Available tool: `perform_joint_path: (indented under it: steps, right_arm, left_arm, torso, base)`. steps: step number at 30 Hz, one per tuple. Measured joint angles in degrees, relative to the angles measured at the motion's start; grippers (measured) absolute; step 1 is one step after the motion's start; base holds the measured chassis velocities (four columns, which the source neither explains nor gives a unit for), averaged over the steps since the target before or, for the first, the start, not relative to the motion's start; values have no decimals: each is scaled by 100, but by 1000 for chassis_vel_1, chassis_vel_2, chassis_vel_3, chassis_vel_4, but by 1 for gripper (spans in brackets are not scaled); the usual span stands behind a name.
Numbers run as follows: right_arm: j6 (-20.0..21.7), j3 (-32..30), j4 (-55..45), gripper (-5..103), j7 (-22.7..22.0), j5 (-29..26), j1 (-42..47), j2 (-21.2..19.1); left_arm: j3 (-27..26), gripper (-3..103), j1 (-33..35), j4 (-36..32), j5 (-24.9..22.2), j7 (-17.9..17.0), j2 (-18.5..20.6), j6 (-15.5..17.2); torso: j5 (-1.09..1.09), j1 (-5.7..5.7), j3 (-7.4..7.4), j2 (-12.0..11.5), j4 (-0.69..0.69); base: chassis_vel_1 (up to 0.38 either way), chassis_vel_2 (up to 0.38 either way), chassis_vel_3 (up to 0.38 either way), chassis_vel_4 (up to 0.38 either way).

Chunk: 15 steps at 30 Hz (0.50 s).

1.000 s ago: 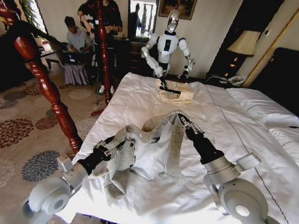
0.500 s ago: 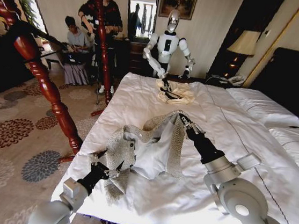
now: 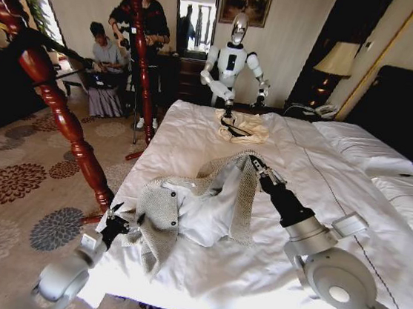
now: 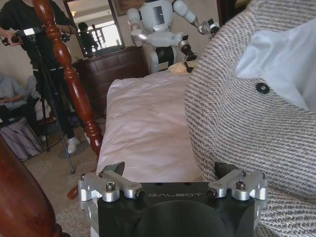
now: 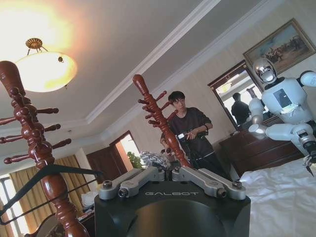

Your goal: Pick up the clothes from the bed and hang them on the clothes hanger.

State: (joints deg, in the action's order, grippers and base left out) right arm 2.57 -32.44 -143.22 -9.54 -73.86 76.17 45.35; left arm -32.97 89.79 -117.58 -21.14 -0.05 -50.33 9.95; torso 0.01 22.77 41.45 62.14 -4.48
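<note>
The grey-beige, speckled, coarse-knit jacket (image 3: 201, 202) with its white lining lies rumpled on the near part of the large bed with the smooth white duvet (image 3: 323, 175), its collar end lifted. My right pincer (image 3: 254, 164) is clenched on that raised edge of the jacket, holding it above the duvet. My left pincer (image 3: 115, 219) hangs released at the bed's near left corner, jaws spread, just beside the jacket's lower sleeve and apart from it; from my left wrist the knit (image 4: 247, 113) and a dark button (image 4: 262, 88) loom close past one finger.

A turned red-brown wooden coat stand (image 3: 62, 116) rises just left of that corner, close to my left arm. On it rests the black broad-shouldered hanger (image 5: 47, 177), seen from my right wrist. A second such stand (image 3: 140, 50) is farther back. At the far end of the bed another white robot (image 3: 232, 60) stands over a cream garment (image 3: 243, 129).
</note>
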Motion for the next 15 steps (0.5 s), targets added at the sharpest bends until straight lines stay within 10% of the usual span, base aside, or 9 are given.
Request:
perform_joint_path:
  steps: [7, 15]
  right_arm:
    - [0, -8, 15, 2, -11, -16, -32, 8]
    - [0, 49, 89, 2, -12, -15, -88, 47]
  left_arm:
    - [-145, 100, -150, 139, -569, 319, -24, -459]
    - [239, 100, 156, -1217, -963, 279, -435, -550]
  torso:
    - [-1, 0, 0, 0, 0]
    - [2, 0, -1, 0, 0]
  base:
    - [0, 0, 0, 0]
    - [0, 0, 0, 0]
